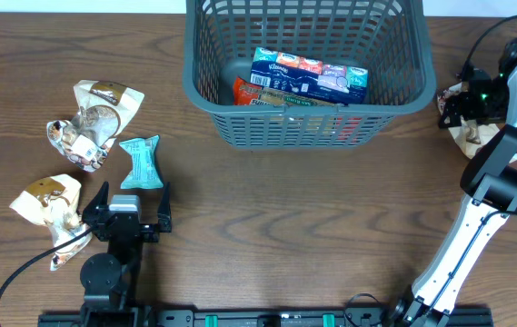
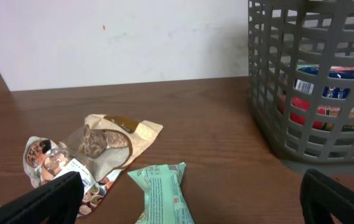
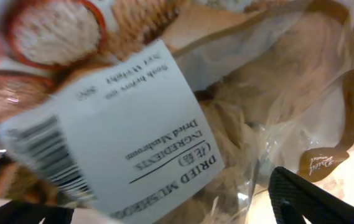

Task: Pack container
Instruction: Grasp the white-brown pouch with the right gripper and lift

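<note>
One basket, one teal packet

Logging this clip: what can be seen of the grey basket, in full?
The basket is a large rectangular tub of dark grey-blue plastic, with slotted lattice walls, a thick rim and a solid floor. It stands upright and open-topped at the far middle of the wooden table. Inside lie a blue printed pack and, at its left end, a red-orange packet.

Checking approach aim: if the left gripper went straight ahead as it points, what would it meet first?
Most likely the white wall behind the table, passing well above the teal packet lying just ahead of the left gripper.
</note>
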`<action>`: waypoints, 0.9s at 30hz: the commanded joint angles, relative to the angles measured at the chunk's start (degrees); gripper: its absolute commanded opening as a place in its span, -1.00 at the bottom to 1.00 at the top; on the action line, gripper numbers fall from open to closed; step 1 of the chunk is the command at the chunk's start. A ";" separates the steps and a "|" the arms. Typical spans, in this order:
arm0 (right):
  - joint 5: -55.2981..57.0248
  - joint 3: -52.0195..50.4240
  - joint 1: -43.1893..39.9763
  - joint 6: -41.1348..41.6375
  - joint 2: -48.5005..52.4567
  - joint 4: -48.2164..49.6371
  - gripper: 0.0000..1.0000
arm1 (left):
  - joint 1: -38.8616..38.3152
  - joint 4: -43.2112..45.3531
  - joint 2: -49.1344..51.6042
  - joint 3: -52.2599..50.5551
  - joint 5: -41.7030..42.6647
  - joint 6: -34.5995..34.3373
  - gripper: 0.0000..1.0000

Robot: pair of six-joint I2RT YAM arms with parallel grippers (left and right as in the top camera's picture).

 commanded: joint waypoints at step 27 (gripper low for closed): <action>-3.37 1.46 4.07 6.73 -3.78 0.07 -0.97 | -0.17 -0.39 -0.35 -1.25 -1.31 -0.55 0.97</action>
